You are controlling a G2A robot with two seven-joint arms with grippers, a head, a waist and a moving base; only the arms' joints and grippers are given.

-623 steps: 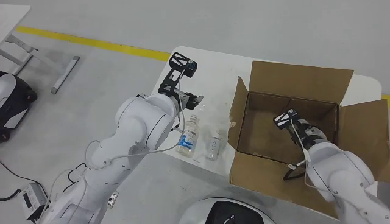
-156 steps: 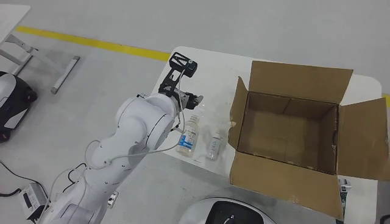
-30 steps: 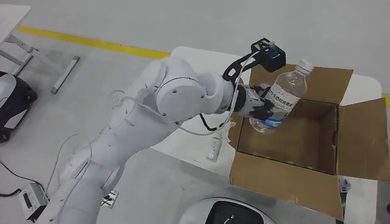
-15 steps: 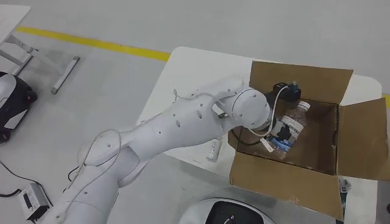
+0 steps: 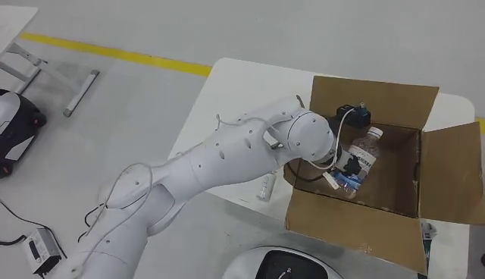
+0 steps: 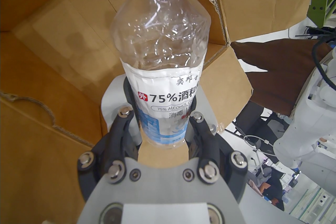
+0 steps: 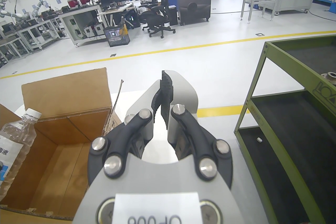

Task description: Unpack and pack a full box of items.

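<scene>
Clear plastic bottle (image 5: pixel 362 158), white-capped, hangs tilted inside the open brown cardboard box (image 5: pixel 356 217) on the white table (image 5: pixel 242 89), seen from above. At the left wrist, my left jaws clench its label; released tilted, I reckon it topples. At the right wrist, my right jaws are pressed together, empty, beside the box, with a green metal cart (image 7: pixel 288 117) close by and a yellow floor line (image 7: pixel 183 49) beyond.

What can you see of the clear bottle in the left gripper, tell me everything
The bottle is clear, thin, slightly dented plastic with a white screw cap on and a white-and-blue label round its lower half. The left gripper clamps it by the labelled lower body, a finger on each side. It hangs tilted inside the open cardboard box, cap towards the far wall. Its base hangs clear of the box floor.
</scene>
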